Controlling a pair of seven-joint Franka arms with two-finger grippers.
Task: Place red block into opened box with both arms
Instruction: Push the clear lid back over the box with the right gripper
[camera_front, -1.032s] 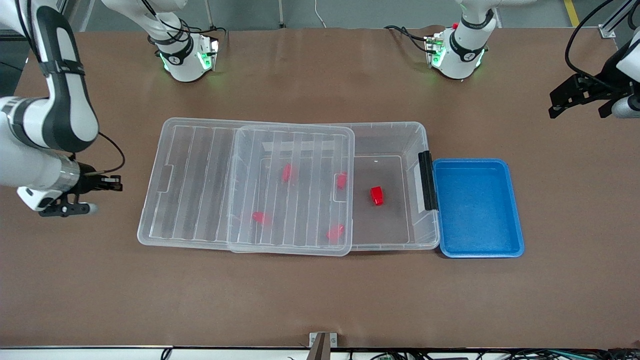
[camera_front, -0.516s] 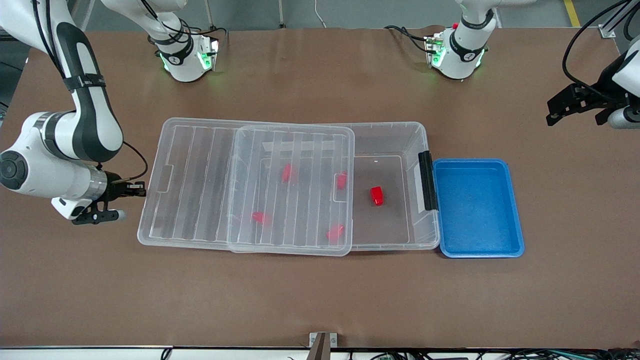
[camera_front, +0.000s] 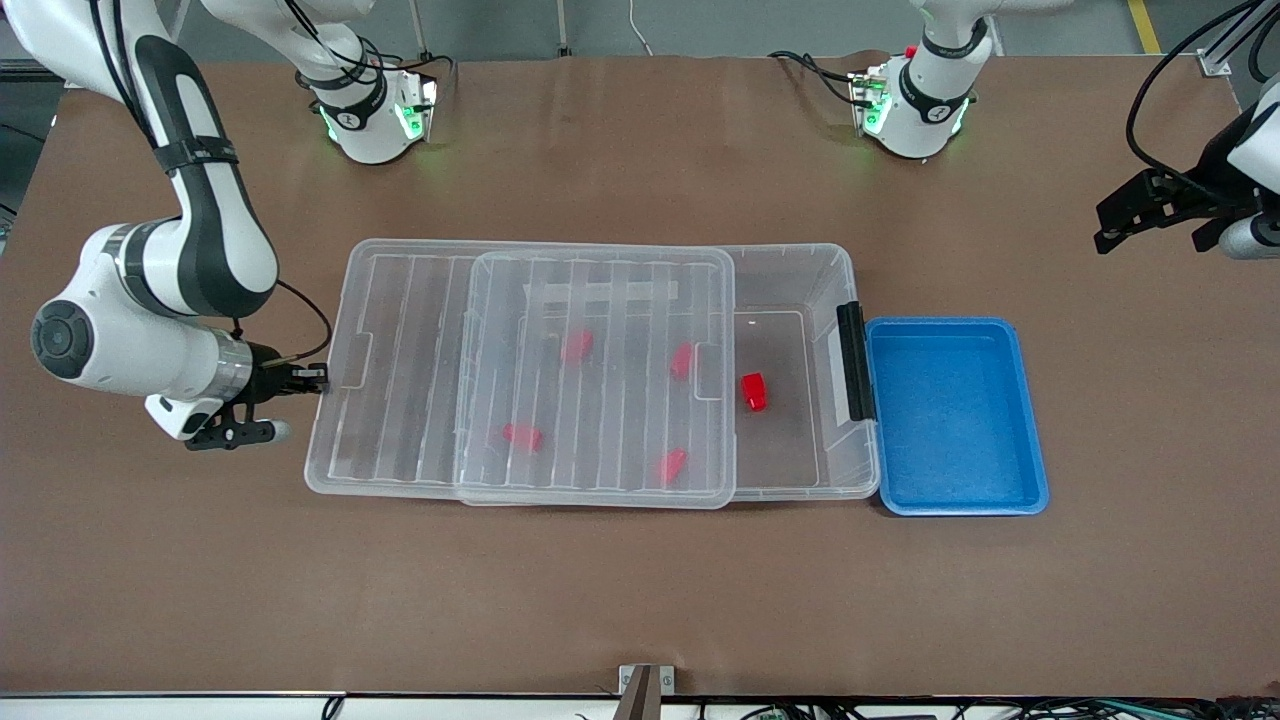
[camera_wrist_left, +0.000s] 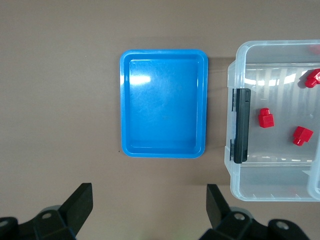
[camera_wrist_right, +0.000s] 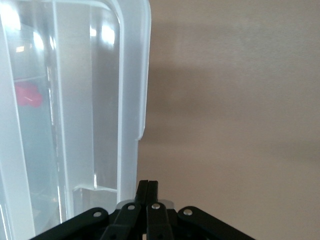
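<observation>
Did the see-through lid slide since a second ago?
Yes. The lid has slid along the box toward the blue tray, covering more of it. The shut right gripper presses its end; one red block is uncovered.

Legible text, labels, brands, numbers, signs: none. No readable marking on any item in the front view, the left wrist view or the right wrist view.
</observation>
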